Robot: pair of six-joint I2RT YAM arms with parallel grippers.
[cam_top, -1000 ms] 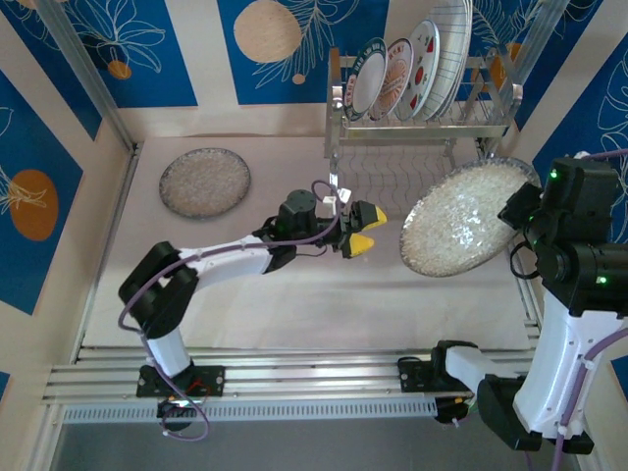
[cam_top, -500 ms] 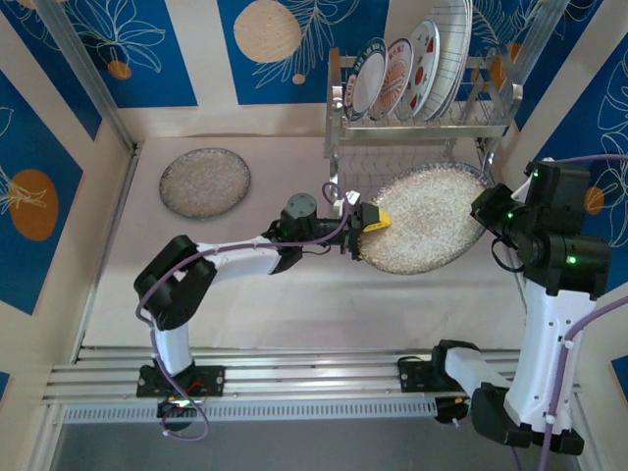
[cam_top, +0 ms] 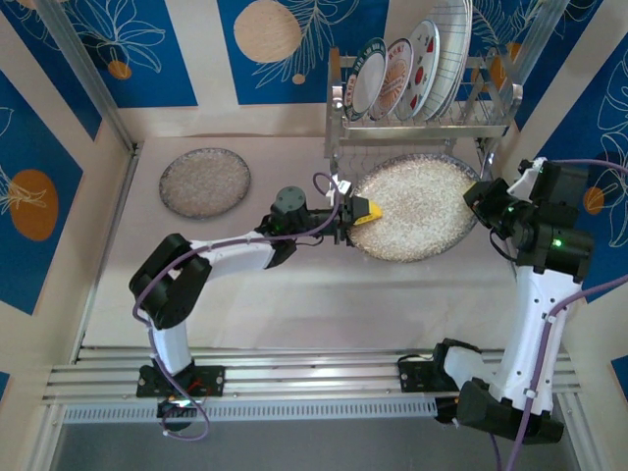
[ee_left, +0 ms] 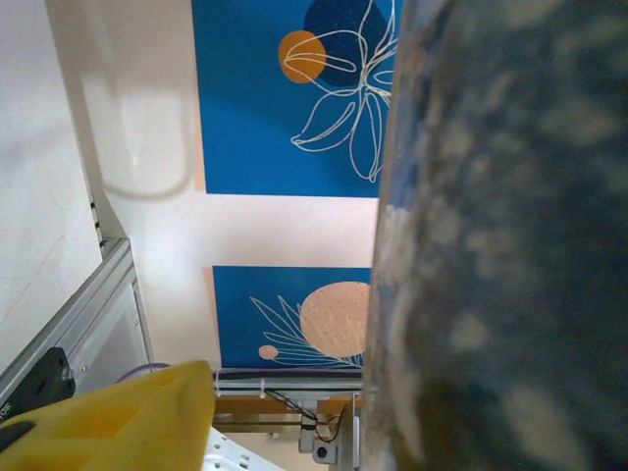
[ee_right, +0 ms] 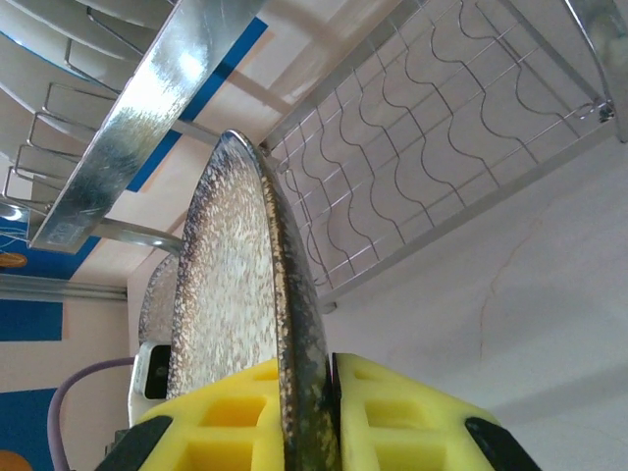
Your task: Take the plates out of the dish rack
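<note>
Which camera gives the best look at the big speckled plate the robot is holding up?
The top external view: the held speckled plate shows its whole round face. The right wrist view catches its rim edge-on, pinched in the right gripper; the left wrist view gives a blurred close-up of its surface.

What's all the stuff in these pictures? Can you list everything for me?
speckled plate on the table: one, grey, lying flat at the far left.
held speckled plate: one, grey, tilted up in front of the rack.
patterned plates: four, mixed colours, standing in the rack's upper shelf.
dish rack: one, shiny steel, back of the table, right of centre.
table: one, white.
wall panels: several, blue with flower drawings.
right gripper: yellow pads shut on the held plate's rim.
left gripper: yellow, open at that plate's left rim.
</note>
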